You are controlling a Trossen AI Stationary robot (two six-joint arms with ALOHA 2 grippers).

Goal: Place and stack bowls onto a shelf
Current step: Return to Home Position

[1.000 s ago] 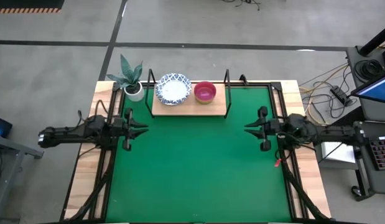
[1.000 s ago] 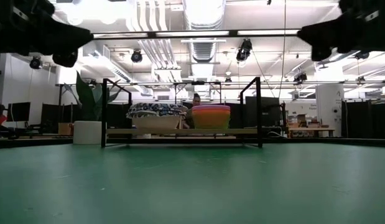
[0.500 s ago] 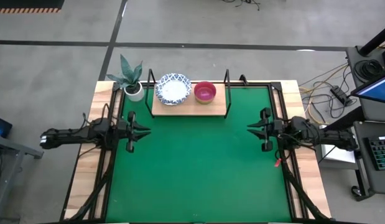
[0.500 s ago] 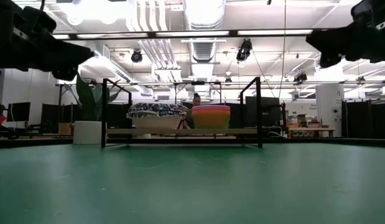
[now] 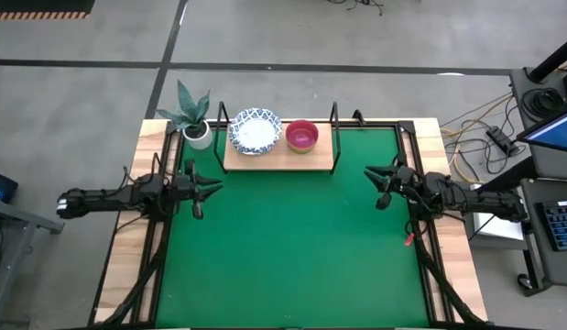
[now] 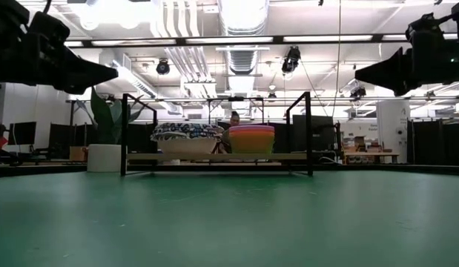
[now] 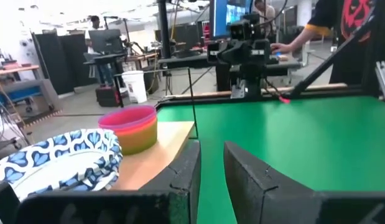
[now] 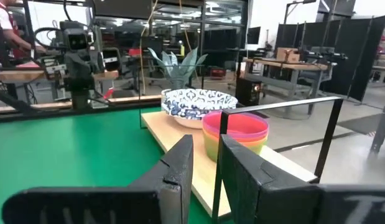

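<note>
The shelf (image 5: 265,159) stands at the far edge of the green mat (image 5: 292,247). On its light-wood board rest a stack of white bowls with blue-patterned outsides (image 5: 256,131) and, to its right, a stack of plain plastic bowls with a red one on top (image 5: 301,136). The low view shows both stacks side by side, blue (image 6: 186,137) and coloured (image 6: 251,139). My left gripper (image 5: 214,183) hovers over the mat's left edge and my right gripper (image 5: 370,174) over its right edge. Both are shut, empty, and point inward at each other.
A small white plant pot (image 5: 199,135) with a spiky plant stands just left of the shelf. The shelf's black posts (image 6: 308,132) rise above the board. Cables and equipment lie off the table's right side. A person (image 7: 332,28) shows in the room behind the right arm.
Both grippers have sunk a little toward the table and turned slightly toward the far edge. The right gripper has shifted slightly toward the far edge. The bowls and shelf have stayed still.
</note>
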